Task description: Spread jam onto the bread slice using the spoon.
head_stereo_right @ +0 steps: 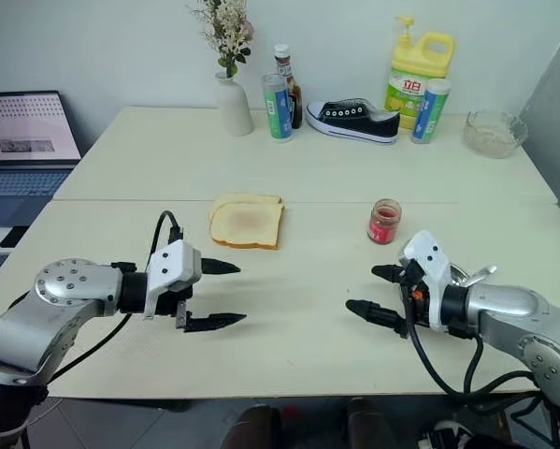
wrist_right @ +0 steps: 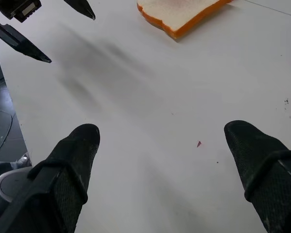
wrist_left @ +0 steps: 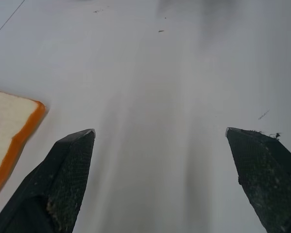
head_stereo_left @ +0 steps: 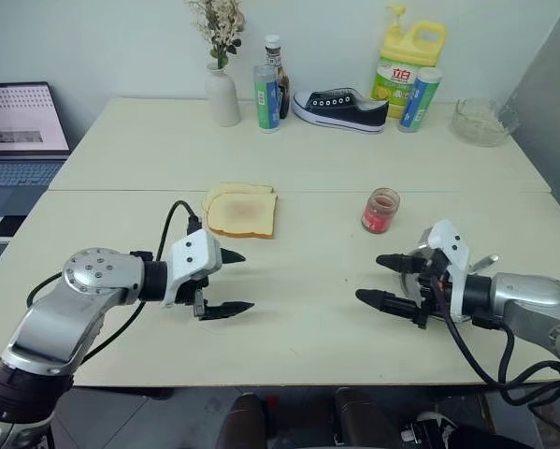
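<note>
The bread slice lies flat mid-table on a paler slice, with the jam jar upright well to its right. Nearer the table's front edge, the left gripper and right gripper hover with fingers spread wide, holding nothing.

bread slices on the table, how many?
2, stacked mid-table: the toasted bread slice lies on top, a paler slice pokes out behind it toward the vase. More beneath can't be ruled out.
</note>
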Controlling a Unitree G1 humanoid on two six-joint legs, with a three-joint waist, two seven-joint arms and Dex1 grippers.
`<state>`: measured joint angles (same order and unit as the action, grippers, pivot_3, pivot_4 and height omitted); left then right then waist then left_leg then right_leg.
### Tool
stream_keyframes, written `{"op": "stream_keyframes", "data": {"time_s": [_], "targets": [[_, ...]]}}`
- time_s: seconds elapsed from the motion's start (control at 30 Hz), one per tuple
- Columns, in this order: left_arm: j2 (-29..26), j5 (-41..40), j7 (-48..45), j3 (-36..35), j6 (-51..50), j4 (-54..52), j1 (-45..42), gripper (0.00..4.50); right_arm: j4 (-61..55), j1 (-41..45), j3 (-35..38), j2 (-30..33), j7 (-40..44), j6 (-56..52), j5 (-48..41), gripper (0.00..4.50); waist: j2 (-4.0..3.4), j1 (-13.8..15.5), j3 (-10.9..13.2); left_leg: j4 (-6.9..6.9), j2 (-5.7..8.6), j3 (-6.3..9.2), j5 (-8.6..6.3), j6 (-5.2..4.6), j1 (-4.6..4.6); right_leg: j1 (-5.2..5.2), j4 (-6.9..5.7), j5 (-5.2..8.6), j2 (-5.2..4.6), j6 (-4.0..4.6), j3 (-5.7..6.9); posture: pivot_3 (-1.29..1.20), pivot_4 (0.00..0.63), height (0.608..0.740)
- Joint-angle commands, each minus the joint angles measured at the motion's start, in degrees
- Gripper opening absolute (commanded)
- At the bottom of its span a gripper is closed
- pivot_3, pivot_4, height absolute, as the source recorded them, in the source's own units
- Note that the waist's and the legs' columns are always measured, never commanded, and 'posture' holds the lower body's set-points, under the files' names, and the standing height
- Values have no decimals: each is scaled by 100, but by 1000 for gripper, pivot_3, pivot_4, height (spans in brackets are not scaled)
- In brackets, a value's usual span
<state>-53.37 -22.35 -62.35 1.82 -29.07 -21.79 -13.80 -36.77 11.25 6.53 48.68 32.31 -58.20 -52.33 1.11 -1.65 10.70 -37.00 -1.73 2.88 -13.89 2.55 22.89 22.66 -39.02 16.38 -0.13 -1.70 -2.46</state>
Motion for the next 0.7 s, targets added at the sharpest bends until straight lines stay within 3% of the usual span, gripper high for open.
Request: {"op": "stream_keyframes", "data": {"time_s": [0.03,0.33,0.7], "targets": [[34,-13,82,-78,24,-195,-41,4500,-55,41,-9,24,42,91,97,4453,0,0,0,0,0,0,0,0,0,0,0,0,0,0,0,0,150,740],[49,-137,113,-114,-143,-83,-156,4500,12,50,-98,57,127,176,387,4453,0,-1,0,0,0,0,0,0,-1,0,0,0,0,0,1,0,150,740],[532,-1928,827,-1443,-1775,-135,-340,4500,-102,-33,249,128,241,92,309,4453,0,-1,0,-1,0,3,0,0,1,-1,-1,1,-1,-3,3,0,150,740]]}}
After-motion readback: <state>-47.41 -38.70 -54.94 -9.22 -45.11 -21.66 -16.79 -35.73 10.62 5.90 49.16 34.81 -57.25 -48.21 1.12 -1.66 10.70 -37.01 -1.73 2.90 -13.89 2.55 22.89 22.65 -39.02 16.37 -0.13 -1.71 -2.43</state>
